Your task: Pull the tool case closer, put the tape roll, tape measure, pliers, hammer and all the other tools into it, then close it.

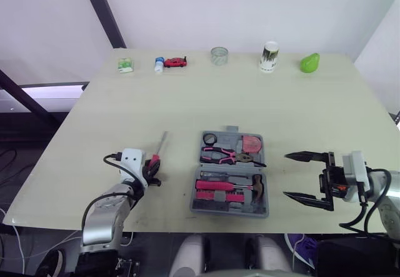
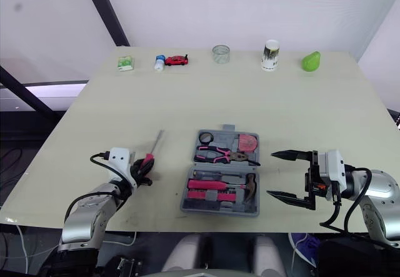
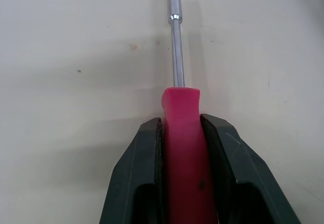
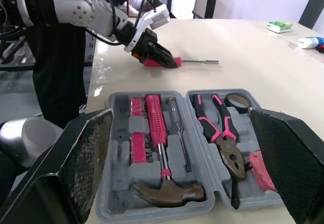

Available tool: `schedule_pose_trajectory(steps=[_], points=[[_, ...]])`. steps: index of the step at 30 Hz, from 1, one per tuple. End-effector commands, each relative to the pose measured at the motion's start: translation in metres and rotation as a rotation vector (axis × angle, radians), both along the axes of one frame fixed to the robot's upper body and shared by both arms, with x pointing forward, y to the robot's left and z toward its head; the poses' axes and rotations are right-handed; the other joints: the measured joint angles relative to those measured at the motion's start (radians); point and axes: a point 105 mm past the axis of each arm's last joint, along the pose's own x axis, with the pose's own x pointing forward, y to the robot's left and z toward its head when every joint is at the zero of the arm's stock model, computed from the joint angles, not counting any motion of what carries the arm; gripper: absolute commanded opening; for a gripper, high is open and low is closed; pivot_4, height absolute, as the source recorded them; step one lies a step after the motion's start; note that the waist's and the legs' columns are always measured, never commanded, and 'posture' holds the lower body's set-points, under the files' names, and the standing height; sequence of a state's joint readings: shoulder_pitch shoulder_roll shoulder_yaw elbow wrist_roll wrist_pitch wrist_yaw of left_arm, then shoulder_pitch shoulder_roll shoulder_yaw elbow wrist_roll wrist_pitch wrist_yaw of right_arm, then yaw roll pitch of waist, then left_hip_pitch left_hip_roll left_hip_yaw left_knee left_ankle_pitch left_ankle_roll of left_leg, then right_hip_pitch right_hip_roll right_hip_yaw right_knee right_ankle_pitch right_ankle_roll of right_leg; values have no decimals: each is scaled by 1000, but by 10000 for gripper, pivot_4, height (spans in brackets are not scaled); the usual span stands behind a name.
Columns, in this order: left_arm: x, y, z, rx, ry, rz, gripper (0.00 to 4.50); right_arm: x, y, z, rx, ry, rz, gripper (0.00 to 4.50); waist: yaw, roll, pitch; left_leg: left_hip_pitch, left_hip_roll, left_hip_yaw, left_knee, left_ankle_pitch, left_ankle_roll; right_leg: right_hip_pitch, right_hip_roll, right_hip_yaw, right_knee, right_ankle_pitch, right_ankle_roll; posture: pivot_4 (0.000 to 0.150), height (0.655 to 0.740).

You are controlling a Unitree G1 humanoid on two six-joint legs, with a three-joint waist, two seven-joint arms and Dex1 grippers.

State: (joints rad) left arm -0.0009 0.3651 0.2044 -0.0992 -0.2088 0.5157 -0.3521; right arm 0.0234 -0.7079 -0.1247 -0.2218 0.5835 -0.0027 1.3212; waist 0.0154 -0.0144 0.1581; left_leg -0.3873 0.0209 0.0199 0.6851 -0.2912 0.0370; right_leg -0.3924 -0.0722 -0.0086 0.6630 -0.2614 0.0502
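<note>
Left gripper [image 1: 152, 165] clamps the nut driver [image 1: 161, 144] on the table [image 1: 187, 102], left of the open tool case [image 1: 230, 176]; right gripper [image 1: 285, 176] gapes beside it. Left wrist: fingers [image 3: 139, 183] squeeze the pink handle [image 3: 182, 158]. Right wrist: hammer [image 4: 161, 148] and pliers [image 4: 223, 143] lie inside.

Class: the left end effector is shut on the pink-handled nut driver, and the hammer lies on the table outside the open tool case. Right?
No: the hammer lies inside the open tool case, as the right wrist view shows. The left end effector is shut on the nut driver.
</note>
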Motion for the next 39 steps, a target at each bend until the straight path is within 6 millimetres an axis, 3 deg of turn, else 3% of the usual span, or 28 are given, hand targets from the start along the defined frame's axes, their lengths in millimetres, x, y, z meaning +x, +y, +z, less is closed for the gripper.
schedule_pose_trajectory(steps=[1, 7, 11, 15, 20, 28, 39], points=[[-2, -1, 3, 9, -4, -38, 6634, -2, 0, 9, 1, -45, 1, 45000, 0, 0, 0, 0, 0, 0, 0, 0, 0, 0, 0, 0, 0, 0, 0, 1500, 7400], [-10, 14, 18, 61, -15, -102, 6634, -3, 1, 8, 5, -41, -1, 45000, -4, 0, 0, 0, 0, 0, -1, 0, 0, -1, 0, 1, 0, 0, 0, 1500, 7400], [-14, 16, 12, 78, 43, -129, 6634, -2, 2, 7, 7, -43, 1, 45000, -1, 0, 0, 0, 1, 0, -1, 0, 0, -1, -1, 0, 0, 0, 0, 1500, 7400], [-28, 1, 10, 30, 81, -209, 6634, -2, 1, 8, 9, -45, -5, 45000, -3, 0, 0, 0, 1, 0, -1, 0, 0, -1, -2, 1, -1, 0, 0, 1500, 7400], [-43, -18, 24, -4, 59, -358, 6634, -4, 1, 7, 10, -41, -9, 45000, -3, 0, 0, -1, 1, 0, -2, 0, 0, -1, -3, 0, -1, 0, -1, 1500, 7400], [-57, -42, 64, 124, 67, -835, 6634, -3, -8, 7, 0, -32, -17, 45000, -1, 2, 1, -1, 1, 0, -3, 0, 0, -2, -5, -1, -2, -2, -5, 1500, 7400], [-59, -86, 79, 364, 160, -1374, 6634, -9, -26, 8, -70, -25, -3, 45000, 0, 3, 2, -5, -1, 0, -2, 0, 0, -4, 4, -4, -3, 0, -1, 1500, 7400]])
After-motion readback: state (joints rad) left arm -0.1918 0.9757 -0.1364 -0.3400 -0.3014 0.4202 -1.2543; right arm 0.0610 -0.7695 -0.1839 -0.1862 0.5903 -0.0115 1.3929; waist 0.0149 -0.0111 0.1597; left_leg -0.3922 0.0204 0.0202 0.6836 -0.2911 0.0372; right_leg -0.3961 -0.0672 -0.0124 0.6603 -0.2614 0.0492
